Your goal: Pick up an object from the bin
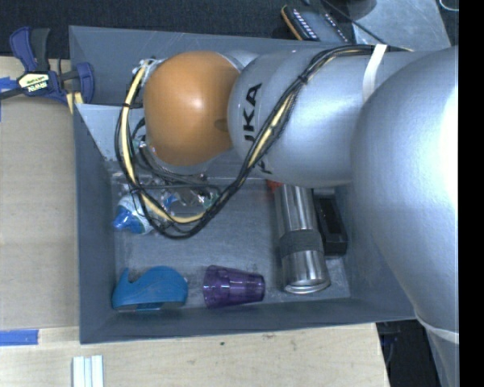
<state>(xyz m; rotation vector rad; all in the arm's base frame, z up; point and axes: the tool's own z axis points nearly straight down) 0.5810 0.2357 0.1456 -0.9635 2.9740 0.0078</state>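
Observation:
My gripper [171,185] is low in the bin's back left part, mostly hidden under the arm's orange cover and its cables. Just off its left side lies a small blue and clear crumpled thing [130,218], close to the gripper; whether they touch I cannot tell. Along the front wall lie a blue rounded thing [149,289] and, to its right, a purple ribbed cup [234,286] on its side.
A silver metal cylinder [301,244] with a dark band lies at the right, its open end facing the front wall. A black rectangular thing [331,223] lies beside it. The arm's bulk covers the bin's back and right.

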